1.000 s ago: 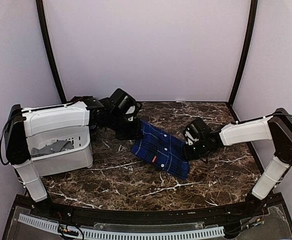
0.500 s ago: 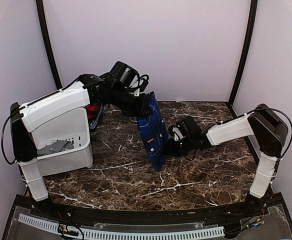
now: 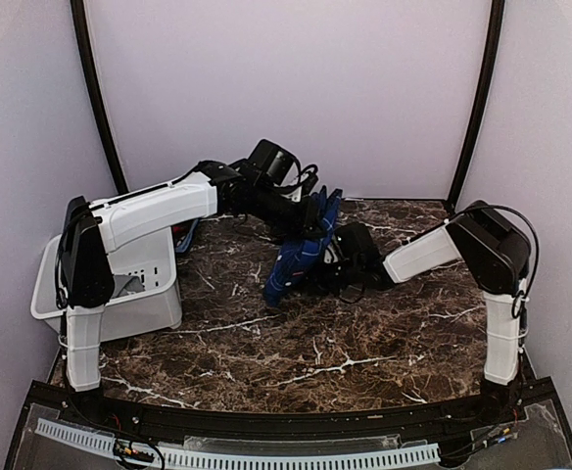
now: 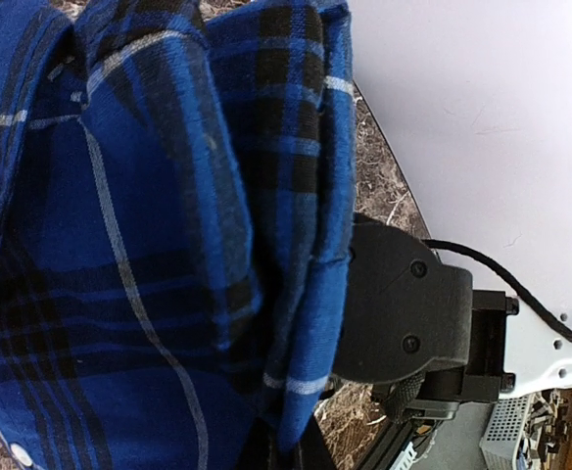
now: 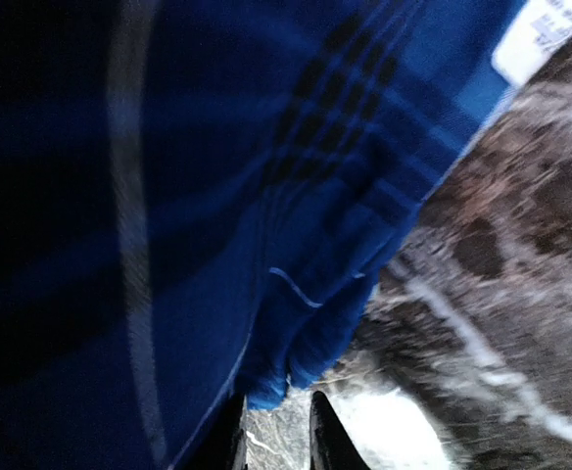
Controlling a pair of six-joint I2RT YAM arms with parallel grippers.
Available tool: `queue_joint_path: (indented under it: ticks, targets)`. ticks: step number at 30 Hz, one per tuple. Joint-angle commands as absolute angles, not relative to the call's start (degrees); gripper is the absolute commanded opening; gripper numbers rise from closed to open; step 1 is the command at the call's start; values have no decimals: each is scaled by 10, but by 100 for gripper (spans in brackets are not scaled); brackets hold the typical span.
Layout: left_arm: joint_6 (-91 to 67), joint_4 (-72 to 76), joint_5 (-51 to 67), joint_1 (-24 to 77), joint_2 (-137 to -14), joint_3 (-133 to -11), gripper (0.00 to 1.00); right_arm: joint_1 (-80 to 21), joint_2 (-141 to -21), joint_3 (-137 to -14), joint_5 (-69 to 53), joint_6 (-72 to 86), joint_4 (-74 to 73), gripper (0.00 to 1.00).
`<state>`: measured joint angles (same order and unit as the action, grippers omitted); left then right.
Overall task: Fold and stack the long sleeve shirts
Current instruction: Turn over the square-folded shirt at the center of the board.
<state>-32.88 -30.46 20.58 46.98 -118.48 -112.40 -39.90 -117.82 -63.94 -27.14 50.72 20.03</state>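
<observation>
The blue plaid shirt (image 3: 301, 257) is soft and floppy, so grab it by its edges. The left gripper (image 3: 313, 217) pinches it tight. The right gripper (image 5: 274, 436) is narrow; I cannot tell if it holds cloth.

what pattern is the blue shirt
The shirt is blue-and-black plaid with thin white lines; left wrist view.

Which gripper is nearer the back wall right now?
Left. The left gripper holds the shirt by its raised top edge, close to the back wall. The right gripper sits lower beside the shirt, farther from the wall.
</observation>
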Motion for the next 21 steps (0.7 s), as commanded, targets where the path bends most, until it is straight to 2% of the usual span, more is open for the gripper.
queue_joint_path:
  ticks: [1,8,15,17,18,19,20,21]
  targets:
    - [-343,-273,231,469,-1184,-1131,0,-372,-1160,-622,-299,503,238,21]
    - [-344,-263,242,471,-1205,-1135,0,-309,-1030,-536,-274,436,145,37]
    - [-365,-225,258,504,-1241,-1151,0,-262,-820,-430,-173,390,9,52]
    - [-387,-197,256,525,-1259,-1150,9,-256,-762,-415,-144,388,-32,57]
    - [-396,-186,255,534,-1277,-1157,19,-254,-735,-408,-128,387,-52,61]
    - [-411,-175,250,551,-1300,-1165,25,-251,-708,-401,-111,387,-69,65]
    - [-418,-174,248,560,-1314,-1190,37,-248,-686,-396,-95,385,-85,69]
    - [-429,-177,245,573,-1340,-1207,41,-244,-669,-392,-83,383,-98,72]
